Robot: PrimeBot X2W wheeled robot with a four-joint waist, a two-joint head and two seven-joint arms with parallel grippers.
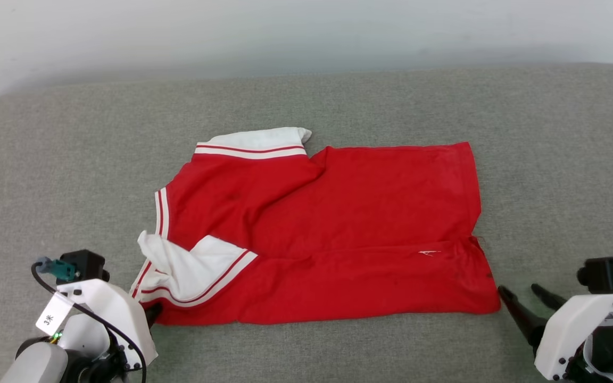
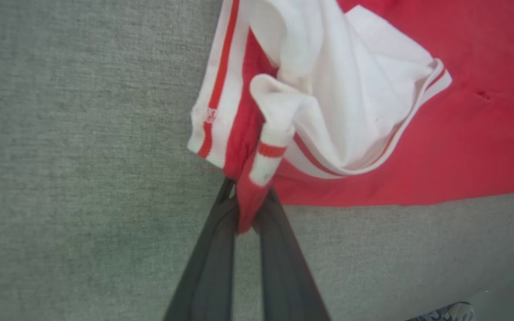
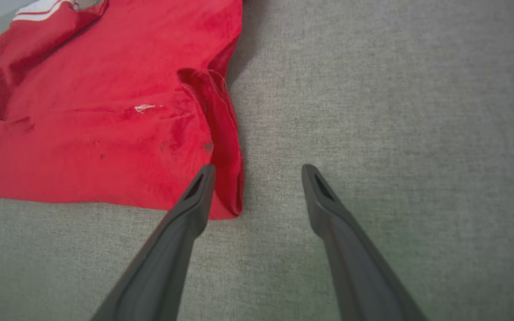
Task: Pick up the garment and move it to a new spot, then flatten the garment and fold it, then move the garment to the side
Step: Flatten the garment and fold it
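Note:
The garment (image 1: 333, 234), a red shirt with white sleeves and red-and-white striped trim, lies folded across the middle of the grey surface. Its near left corner (image 2: 257, 178) is pinched between the dark fingers of my left gripper (image 2: 249, 209), which is shut on the cloth. In the head view that gripper (image 1: 152, 314) sits at the shirt's lower left corner, mostly hidden by its white wrist. My right gripper (image 3: 257, 171) is open at the shirt's near right corner (image 3: 225, 196), one finger over the red hem, the other over bare cushion. It shows in the head view too (image 1: 519, 292).
The grey upholstered surface (image 1: 551, 159) stretches wide around the shirt, with a pale wall (image 1: 306, 32) behind its rounded far edge. A shoe tip (image 2: 449, 312) shows at the bottom right of the left wrist view, past the surface's near edge.

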